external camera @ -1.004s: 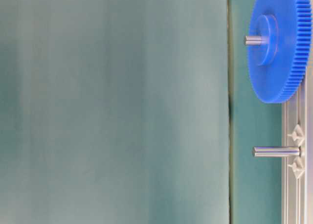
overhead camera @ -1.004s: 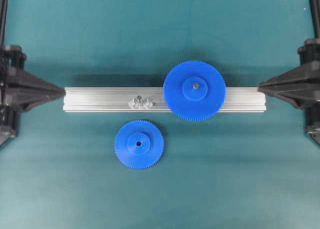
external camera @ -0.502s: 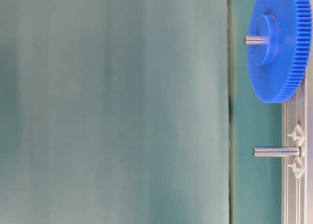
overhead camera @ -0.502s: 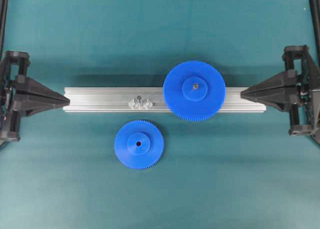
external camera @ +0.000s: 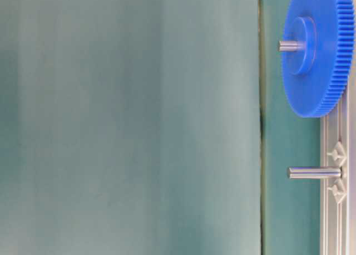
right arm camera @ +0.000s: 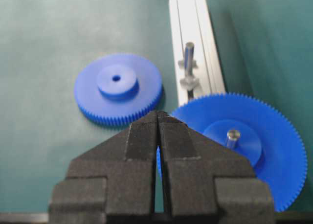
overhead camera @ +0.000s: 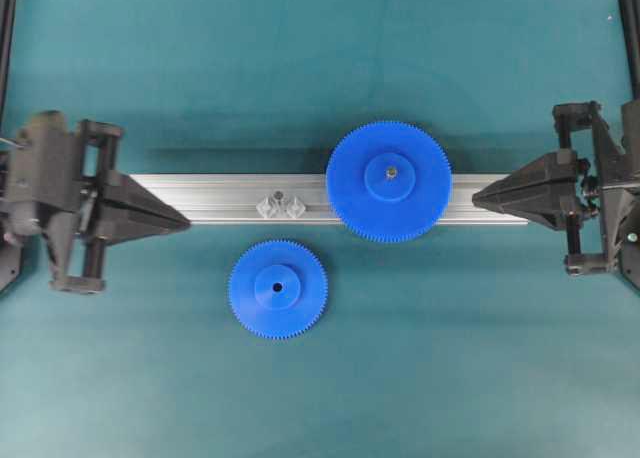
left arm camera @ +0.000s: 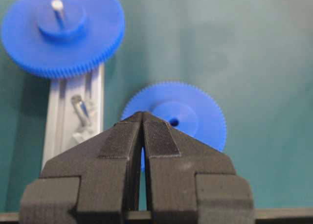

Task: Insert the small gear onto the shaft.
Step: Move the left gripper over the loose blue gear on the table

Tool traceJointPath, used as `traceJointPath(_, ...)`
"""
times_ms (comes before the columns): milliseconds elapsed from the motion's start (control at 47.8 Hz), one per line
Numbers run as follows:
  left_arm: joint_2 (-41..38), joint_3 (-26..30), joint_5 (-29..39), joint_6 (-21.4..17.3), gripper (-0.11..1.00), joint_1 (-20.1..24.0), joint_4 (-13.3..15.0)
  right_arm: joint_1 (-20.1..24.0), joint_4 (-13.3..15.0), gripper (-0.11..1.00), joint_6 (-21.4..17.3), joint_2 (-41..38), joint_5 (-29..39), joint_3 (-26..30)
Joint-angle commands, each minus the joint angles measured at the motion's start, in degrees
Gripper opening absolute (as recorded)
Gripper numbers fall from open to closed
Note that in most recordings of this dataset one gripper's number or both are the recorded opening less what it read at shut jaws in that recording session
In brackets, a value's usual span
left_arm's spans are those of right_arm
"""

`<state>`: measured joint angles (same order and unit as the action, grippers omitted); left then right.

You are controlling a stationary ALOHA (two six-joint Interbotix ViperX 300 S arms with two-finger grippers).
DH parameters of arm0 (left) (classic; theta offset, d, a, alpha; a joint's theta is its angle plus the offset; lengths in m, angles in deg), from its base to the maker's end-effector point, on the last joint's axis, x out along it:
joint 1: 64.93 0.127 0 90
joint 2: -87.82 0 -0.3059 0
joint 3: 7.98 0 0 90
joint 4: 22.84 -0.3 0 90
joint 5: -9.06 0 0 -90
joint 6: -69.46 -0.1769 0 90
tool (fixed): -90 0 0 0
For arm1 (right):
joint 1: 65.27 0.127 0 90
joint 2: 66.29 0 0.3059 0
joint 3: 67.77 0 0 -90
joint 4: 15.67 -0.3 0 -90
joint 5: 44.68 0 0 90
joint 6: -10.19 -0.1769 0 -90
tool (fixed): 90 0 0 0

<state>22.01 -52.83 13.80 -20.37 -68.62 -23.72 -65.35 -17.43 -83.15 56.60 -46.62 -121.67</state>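
Observation:
The small gear (overhead camera: 277,289) (left arm camera: 183,117) (right arm camera: 118,93) lies flat on the teal mat, in front of the rail, its hub hole facing up. The bare shaft (overhead camera: 279,196) (external camera: 313,172) (left arm camera: 79,109) (right arm camera: 189,53) stands upright on the rail with its pale plastic base. My left gripper (overhead camera: 186,221) (left arm camera: 142,114) is shut and empty, its tip over the rail's left end. At the rail's right end my right gripper (overhead camera: 476,194) (right arm camera: 157,113) is also shut and empty, short of the large gear.
The aluminium rail (overhead camera: 220,200) (right arm camera: 208,48) runs left to right across the mat. A wider blue gear (overhead camera: 388,181) (external camera: 318,52) (left arm camera: 62,32) (right arm camera: 244,136) sits on a second pin at the rail's right part. Teal mat surrounds the parts.
Both arms have moved inward toward the rail ends, the left one farther. The gears, rail and shaft have not moved.

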Motion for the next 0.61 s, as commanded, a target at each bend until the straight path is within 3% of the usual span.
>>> traceJointPath(0,-2.29,2.37,-0.26,-0.09,-0.01,-0.18,-0.18,0.00,-0.09,0.03,-0.53,-0.35,0.70,0.44)
traceJointPath(355,-10.55,5.89,-0.18,-0.09,-0.01,-0.18,-0.18,0.09,-0.09,0.03,-0.53,-0.44,6.42,0.18)
traceJointPath(585,-16.00,8.79,1.41,-0.18,-0.01,-0.18,-0.18,0.09,-0.18,0.03,-0.97,-0.44,6.68,-1.14)
